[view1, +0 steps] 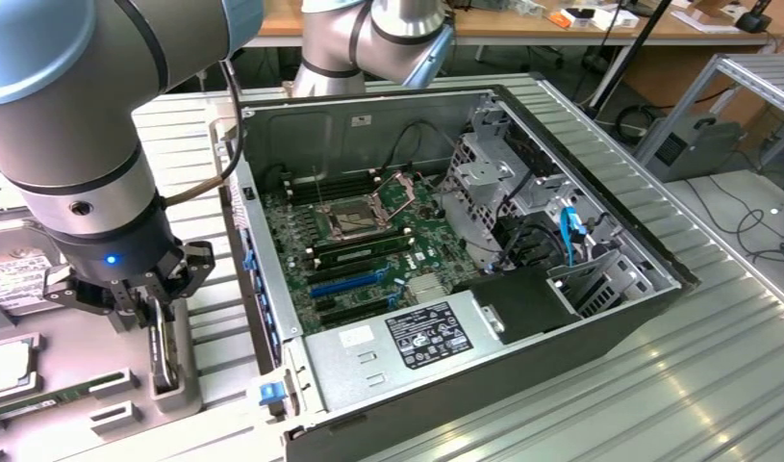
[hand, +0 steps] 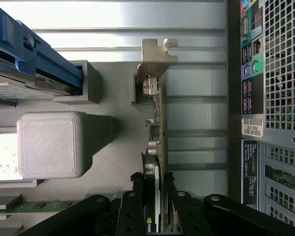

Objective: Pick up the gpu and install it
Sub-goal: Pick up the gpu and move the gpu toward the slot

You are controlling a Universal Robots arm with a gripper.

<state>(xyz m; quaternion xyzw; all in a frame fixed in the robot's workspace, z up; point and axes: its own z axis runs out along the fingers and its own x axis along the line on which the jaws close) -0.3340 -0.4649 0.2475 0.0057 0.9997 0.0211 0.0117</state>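
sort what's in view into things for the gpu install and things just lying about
For the job:
- gpu, standing on edge in its grey holder
- gripper, closed on the gpu
- open computer case
- blue slots inside it

Lying about:
- hard drive with a white label
- green memory stick
- grey block
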